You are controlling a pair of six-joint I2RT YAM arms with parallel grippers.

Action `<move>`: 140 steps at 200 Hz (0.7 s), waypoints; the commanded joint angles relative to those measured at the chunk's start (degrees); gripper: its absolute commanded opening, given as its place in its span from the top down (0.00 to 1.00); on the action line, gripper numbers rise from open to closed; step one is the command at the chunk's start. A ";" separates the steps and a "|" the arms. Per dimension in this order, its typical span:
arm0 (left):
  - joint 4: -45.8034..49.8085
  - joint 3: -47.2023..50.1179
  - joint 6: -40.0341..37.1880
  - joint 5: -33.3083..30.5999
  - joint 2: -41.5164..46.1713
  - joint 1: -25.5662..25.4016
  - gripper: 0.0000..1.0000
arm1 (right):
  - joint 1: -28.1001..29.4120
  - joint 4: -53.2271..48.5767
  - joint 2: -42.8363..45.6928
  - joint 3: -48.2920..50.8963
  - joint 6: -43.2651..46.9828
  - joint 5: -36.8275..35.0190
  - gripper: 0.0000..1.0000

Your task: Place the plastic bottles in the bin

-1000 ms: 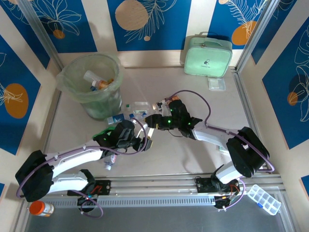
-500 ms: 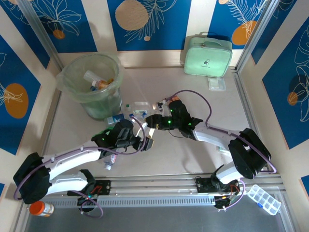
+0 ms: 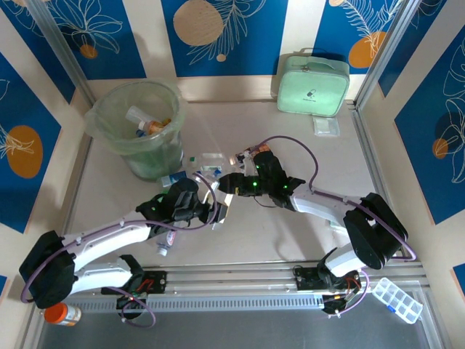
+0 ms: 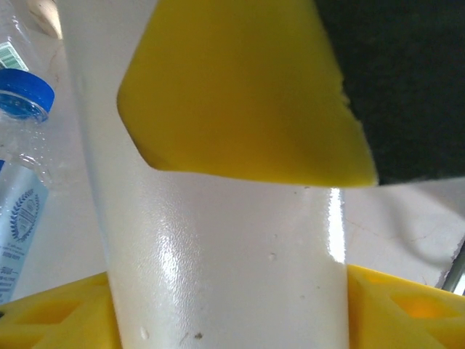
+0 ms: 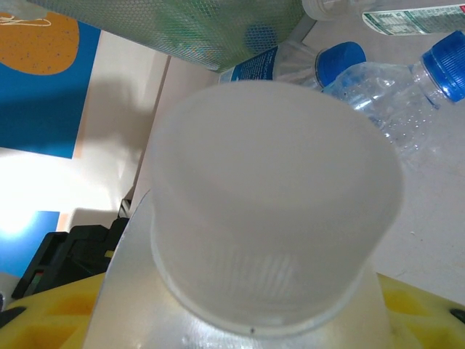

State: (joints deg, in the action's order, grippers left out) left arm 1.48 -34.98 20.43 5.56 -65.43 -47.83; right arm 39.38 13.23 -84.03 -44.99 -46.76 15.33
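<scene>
White bottle (image 5: 276, 203) mid-table (image 3: 305, 153), right gripper (image 5: 243, 305) clamped on it below the cap, left gripper (image 4: 229, 309) open around its body, blue-capped bottles (image 5: 385, 94) just beyond, bin (image 3: 109, 116) far left holding a few bottles, mint case (image 3: 312, 85) far right.

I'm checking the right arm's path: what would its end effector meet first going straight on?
Likely the blue-capped bottles just past the white bottle that the right end effector holds, then the bin; depth is unclear.
</scene>
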 commanded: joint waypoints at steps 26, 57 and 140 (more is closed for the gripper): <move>-2.17 -0.45 1.72 3.97 -2.57 1.02 0.28 | -0.07 2.32 0.42 0.30 -0.37 1.82 0.59; -2.45 0.02 1.64 3.77 -1.34 1.11 0.36 | -0.18 1.71 0.53 0.22 0.21 1.11 0.59; -1.58 1.60 0.76 -1.16 3.15 1.11 0.61 | 1.14 -0.75 2.24 0.07 2.54 -3.51 0.24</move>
State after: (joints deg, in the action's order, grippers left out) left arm 1.19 -33.89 22.09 6.55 -65.45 -47.09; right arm 40.07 14.48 -83.88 -44.99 -46.57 14.57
